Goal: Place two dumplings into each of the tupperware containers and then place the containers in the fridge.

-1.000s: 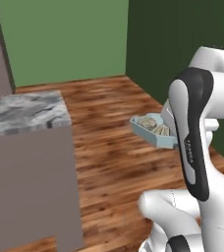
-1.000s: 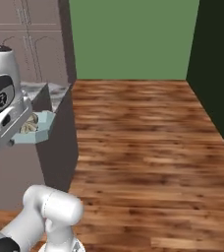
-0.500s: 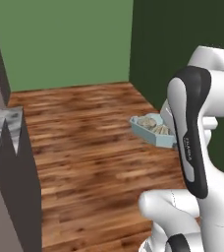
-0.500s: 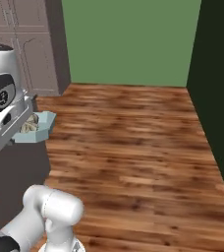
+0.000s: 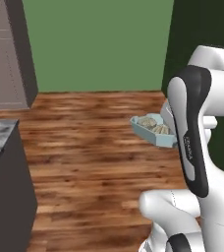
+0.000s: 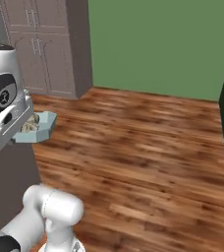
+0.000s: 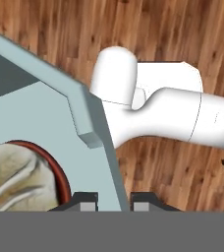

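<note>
Teal container (image 5: 153,129) of dumplings (image 5: 152,123) pinched by claw (image 7: 113,199), wooden floor (image 6: 148,142), grey cabinets (image 6: 47,49)

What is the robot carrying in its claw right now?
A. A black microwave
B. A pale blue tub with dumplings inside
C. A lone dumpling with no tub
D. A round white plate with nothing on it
B: the claw pinches the rim of the pale blue tub, held up over the wooden floor, and tan dumplings lie inside it.
</note>
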{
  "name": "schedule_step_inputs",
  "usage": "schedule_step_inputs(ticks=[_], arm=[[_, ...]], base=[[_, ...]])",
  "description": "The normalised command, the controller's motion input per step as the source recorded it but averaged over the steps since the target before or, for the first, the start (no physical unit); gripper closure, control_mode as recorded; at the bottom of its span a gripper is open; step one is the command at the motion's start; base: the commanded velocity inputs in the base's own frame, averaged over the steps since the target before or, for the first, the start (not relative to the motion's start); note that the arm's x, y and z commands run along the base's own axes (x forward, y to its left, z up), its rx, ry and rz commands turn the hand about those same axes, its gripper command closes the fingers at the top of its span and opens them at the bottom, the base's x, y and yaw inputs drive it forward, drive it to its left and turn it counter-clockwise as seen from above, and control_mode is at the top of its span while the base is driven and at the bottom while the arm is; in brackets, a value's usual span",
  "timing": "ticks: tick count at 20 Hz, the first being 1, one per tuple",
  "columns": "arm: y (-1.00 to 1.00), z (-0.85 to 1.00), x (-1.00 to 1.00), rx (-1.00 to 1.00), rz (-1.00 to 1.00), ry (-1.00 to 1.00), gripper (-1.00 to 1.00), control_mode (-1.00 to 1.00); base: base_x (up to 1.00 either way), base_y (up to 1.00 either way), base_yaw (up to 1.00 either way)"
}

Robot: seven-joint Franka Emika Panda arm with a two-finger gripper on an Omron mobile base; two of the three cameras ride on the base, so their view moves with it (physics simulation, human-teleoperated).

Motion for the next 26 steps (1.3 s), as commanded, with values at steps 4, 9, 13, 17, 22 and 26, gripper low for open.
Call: schedule_step_inputs(ticks=[4, 9, 13, 17, 22, 26], arm=[[0.00, 0.00, 0.00, 0.00, 0.00, 0.00, 1.00, 1.00], [0.00, 0.00, 0.00, 0.00, 0.00, 0.00, 1.00, 1.00], [0.00, 0.00, 0.00, 0.00, 0.00, 0.00, 1.00, 1.00], [0.00, 0.00, 0.00, 0.00, 0.00, 0.00, 1.00, 1.00], [0.00, 0.00, 0.00, 0.00, 0.00, 0.00, 1.00, 1.00], [0.00, 0.00, 0.00, 0.00, 0.00, 0.00, 1.00, 1.00]], base=[[1.00, -0.68, 0.41], [1.00, -0.71, 0.40], [1.00, -0.71, 0.40], [1.00, -0.67, 0.41], [1.00, -0.69, 0.39], [1.00, -0.67, 0.38]])
